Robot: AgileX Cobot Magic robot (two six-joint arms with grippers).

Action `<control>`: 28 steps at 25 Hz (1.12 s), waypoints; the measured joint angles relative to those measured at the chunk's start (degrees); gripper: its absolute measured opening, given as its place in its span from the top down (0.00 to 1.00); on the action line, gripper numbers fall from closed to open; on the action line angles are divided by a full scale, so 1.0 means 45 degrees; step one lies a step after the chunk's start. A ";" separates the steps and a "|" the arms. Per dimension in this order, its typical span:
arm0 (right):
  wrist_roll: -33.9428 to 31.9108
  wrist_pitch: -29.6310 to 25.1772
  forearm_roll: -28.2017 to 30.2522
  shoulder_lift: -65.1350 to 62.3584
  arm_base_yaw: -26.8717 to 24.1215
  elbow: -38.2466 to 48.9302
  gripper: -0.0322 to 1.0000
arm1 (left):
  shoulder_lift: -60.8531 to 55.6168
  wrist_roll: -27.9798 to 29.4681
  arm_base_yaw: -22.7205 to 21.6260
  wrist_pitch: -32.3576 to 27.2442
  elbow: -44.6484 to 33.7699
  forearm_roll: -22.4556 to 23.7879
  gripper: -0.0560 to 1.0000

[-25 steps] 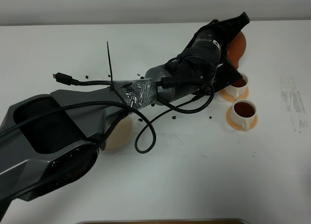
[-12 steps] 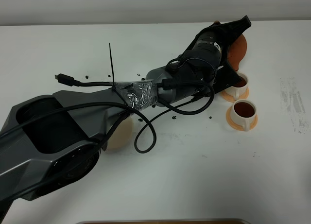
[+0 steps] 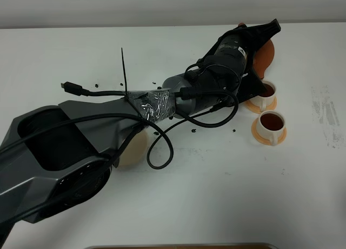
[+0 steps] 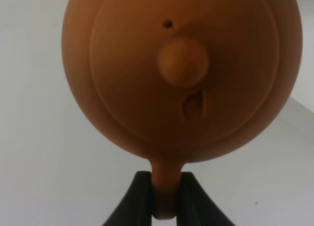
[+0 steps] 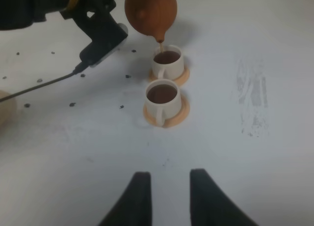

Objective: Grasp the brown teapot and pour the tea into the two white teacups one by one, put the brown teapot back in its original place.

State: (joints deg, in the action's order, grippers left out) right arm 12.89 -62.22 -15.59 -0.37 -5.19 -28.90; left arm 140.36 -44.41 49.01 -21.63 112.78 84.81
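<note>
Teapot (image 5: 149,12) is hanging tipped over the far cup (image 5: 167,63), its handle being squeezed by the left claw (image 4: 164,206). Both cups are sitting on a white table (image 3: 227,200) speckled with dark spots. Right claw (image 5: 169,199) is open, holding nothing.

— Where's the brown teapot (image 5: 150,11)?
— Tipped, its spout over the far white cup (image 5: 168,63), handle pinched.
— And the cups?
— Both hold dark tea; the near cup (image 5: 162,99) sits just beside, each on an orange saucer (image 5: 182,113).
</note>
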 joint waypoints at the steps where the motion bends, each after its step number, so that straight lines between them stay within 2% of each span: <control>1: 0.0000 0.0000 0.0000 0.0000 0.0000 0.0000 0.75 | 0.0000 0.0000 0.0000 0.0000 0.0000 0.0000 0.83; 15: -0.0013 0.0000 0.0000 0.0000 0.0000 0.0000 0.75 | 0.0000 0.0017 0.0000 0.0044 0.0000 -0.0012 0.83; 25: 0.0000 0.0000 0.0000 0.0000 0.0000 0.0000 0.75 | -0.0286 0.0128 0.0000 -0.0064 0.0000 -0.1887 0.83; 28: 0.0000 0.0000 0.0000 0.0000 0.0000 0.0000 0.75 | -0.0622 0.0513 0.0000 -0.0289 0.0000 -0.2302 0.83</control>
State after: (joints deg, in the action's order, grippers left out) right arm 12.89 -62.22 -15.59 -0.37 -5.19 -28.90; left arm 137.56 -42.10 49.01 -22.93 112.78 74.45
